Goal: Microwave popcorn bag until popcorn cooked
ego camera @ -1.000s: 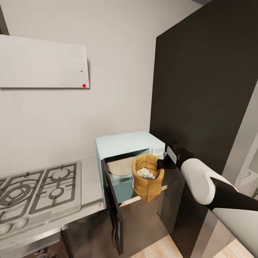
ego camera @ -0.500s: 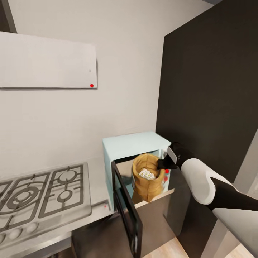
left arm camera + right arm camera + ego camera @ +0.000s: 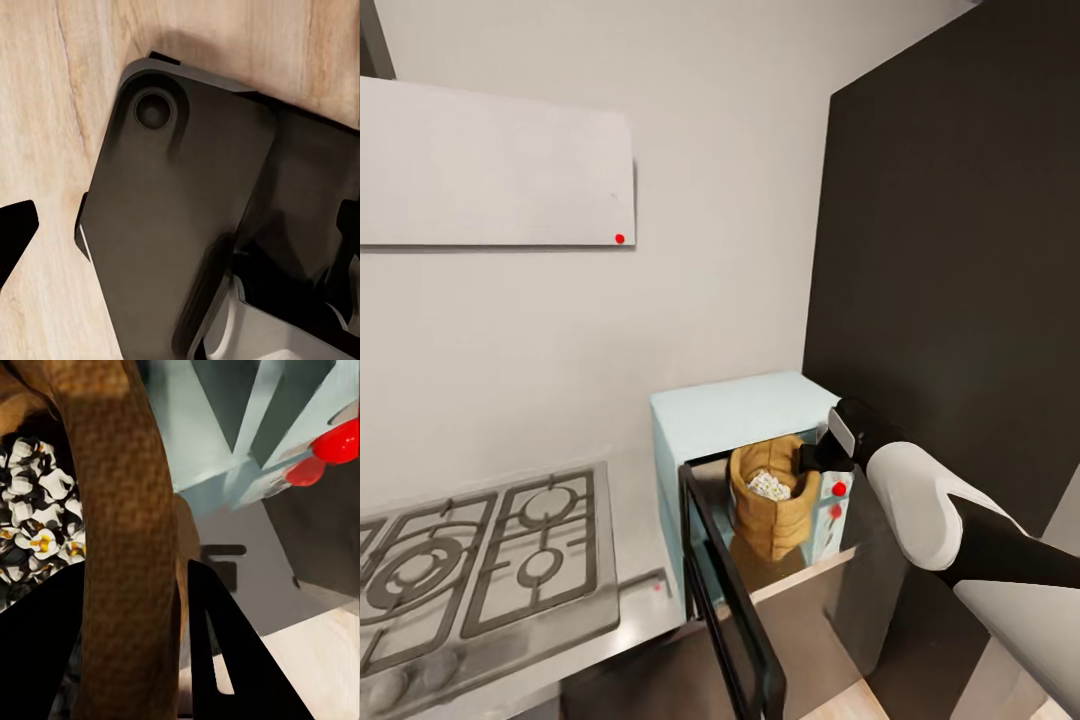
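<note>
The pale-blue microwave (image 3: 735, 415) stands on the grey countertop (image 3: 632, 520) with its dark door (image 3: 728, 610) swung wide open. The tan popcorn bag (image 3: 768, 520) hangs upright at the mouth of the cavity, with white puffed popcorn (image 3: 768, 486) inside it. My right gripper (image 3: 812, 460) is shut on the bag's rolled rim. In the right wrist view the bag's rim (image 3: 124, 532) runs between the black fingers (image 3: 225, 660), puffs of popcorn (image 3: 37, 529) show beside it, and two red knobs (image 3: 330, 446) lie beyond. One dark fingertip (image 3: 13, 236) of the left gripper hangs over wood floor.
A gas hob (image 3: 470, 560) is set in the counter left of the microwave, under a white hood (image 3: 490, 165). A tall dark cabinet wall (image 3: 960, 250) stands close on the right. The left wrist view looks down on the robot's dark base (image 3: 180, 225).
The camera has shifted, so the scene sits further right. My right gripper has carried the bag from in front of the open door further in toward the cavity.
</note>
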`<state>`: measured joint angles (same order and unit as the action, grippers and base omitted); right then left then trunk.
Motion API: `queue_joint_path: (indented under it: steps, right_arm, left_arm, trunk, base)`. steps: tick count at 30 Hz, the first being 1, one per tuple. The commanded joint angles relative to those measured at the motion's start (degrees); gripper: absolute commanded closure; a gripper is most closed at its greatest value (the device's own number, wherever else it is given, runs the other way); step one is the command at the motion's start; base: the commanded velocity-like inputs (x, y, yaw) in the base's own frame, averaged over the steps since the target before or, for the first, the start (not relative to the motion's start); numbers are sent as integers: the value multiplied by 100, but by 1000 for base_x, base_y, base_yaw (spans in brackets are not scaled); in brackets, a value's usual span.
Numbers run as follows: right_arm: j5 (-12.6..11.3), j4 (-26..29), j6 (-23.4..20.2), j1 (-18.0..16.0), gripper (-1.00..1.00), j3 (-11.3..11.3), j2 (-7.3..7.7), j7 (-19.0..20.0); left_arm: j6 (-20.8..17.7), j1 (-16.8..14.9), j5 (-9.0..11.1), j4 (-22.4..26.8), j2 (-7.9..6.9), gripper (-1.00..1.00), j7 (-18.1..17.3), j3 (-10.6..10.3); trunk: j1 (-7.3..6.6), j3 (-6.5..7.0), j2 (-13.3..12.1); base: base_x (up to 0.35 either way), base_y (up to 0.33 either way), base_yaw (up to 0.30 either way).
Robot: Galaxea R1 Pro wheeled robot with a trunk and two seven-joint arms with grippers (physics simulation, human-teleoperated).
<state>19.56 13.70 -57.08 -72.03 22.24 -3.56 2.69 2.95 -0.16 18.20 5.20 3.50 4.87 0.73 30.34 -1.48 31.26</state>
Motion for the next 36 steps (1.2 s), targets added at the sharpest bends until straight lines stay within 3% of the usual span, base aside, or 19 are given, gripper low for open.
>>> queue_joint_path:
  steps: [1, 6, 36]
  right_arm:
    - [118, 10, -22, -3, 100, 26, -4, 30]
    - [118, 10, -22, -4, 100, 26, -4, 30]
    - [31, -14, -101, -3, 100, 44, 13, 91]
  left_arm:
    - [13, -2, 22, 4, 2, -100, 14, 5]
    - [13, -2, 26, 3, 2, -100, 14, 6]
    - [18, -2, 1, 7, 5, -100, 14, -25]
  trunk:
    - [6, -11, 9]
    - [6, -11, 9]
    - [6, -11, 9]
  base:
    - [298, 0, 0]
    - [207, 0, 0]
    - [29, 56, 0]
